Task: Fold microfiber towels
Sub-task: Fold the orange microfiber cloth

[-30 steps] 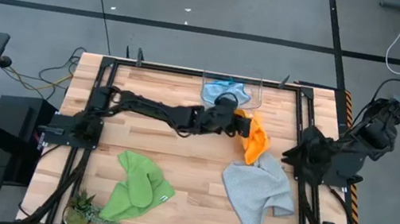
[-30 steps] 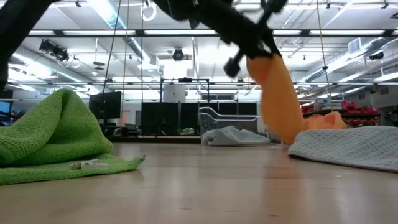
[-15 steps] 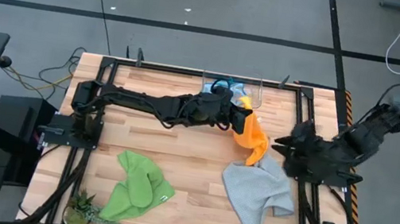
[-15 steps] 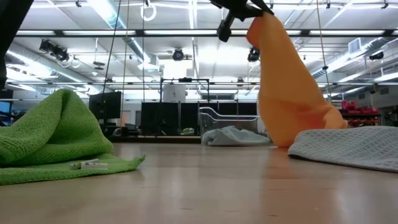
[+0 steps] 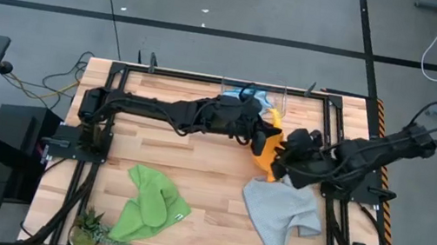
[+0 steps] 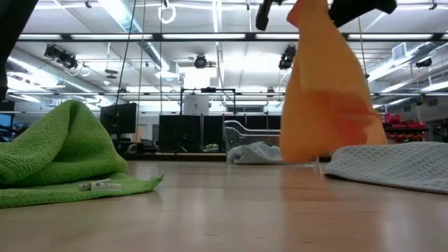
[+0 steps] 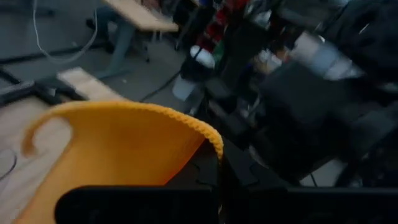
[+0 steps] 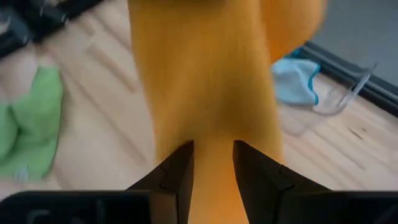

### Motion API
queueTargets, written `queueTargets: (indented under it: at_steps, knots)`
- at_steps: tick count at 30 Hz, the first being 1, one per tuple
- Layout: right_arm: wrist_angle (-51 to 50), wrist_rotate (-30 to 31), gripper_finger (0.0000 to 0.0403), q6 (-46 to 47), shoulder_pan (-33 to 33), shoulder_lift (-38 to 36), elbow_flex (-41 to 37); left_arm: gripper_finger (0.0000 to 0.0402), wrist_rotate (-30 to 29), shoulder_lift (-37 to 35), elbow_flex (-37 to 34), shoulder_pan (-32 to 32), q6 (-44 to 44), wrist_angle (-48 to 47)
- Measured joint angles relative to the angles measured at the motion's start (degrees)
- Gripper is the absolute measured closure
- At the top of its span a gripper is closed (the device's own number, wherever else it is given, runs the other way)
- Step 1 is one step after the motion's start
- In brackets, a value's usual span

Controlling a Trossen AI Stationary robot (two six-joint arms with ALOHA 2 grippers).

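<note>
At the far edge of the table (image 5: 196, 150) we see a clear bin (image 5: 279, 103) with the light blue towel (image 8: 297, 79) lying in it. Our left end effector (image 5: 267, 134) is clamped on the yellow-orange towel (image 6: 325, 84), holding it up so it hangs clear of the wood beside the light grey towel (image 5: 278, 216). Our right end effector (image 5: 282, 155) has its fingers apart around the hanging cloth, not yet closed on it. The bright green towel (image 5: 148, 204) lies crumpled near the front left corner. Since a second ago, our right arm has swung in from the table's right edge to the orange cloth, which now hangs higher.
</note>
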Motion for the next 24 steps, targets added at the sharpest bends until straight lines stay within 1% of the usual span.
queueTargets:
  at_steps: [2,6,10,14,16,21,24]
  knots:
    - [2.29,0.78,0.0284,0.01,-1.27,1.53,0.0,0.0398,2.11,0.08,-0.02,0.2,0.77,-0.95]
    - [4.68,0.26,0.0284,2.15,-2.27,3.9,0.0,0.0398,3.5,0.06,0.0,0.74,3.17,-2.77]
    - [6.56,-0.27,0.0284,6.17,-0.75,4.51,0.0,0.0399,5.86,0.06,-0.02,2.34,4.71,-4.39]
    - [8.54,-0.04,0.0292,9.46,1.15,4.41,0.0,0.0399,5.67,0.08,-0.02,4.27,6.69,-6.02]
    - [9.68,-0.09,0.0299,9.34,1.84,4.9,0.0,0.0399,5.65,0.08,-0.02,4.96,7.53,-5.73]
    - [14.18,-1.78,0.0321,5.63,3.35,5.56,0.0,0.0399,6.68,0.08,-0.02,6.11,7.93,-5.87]
    - [14.48,-2.11,0.0334,4.62,1.84,5.56,0.0,0.0399,7.03,0.08,-0.02,6.42,7.94,-5.44]
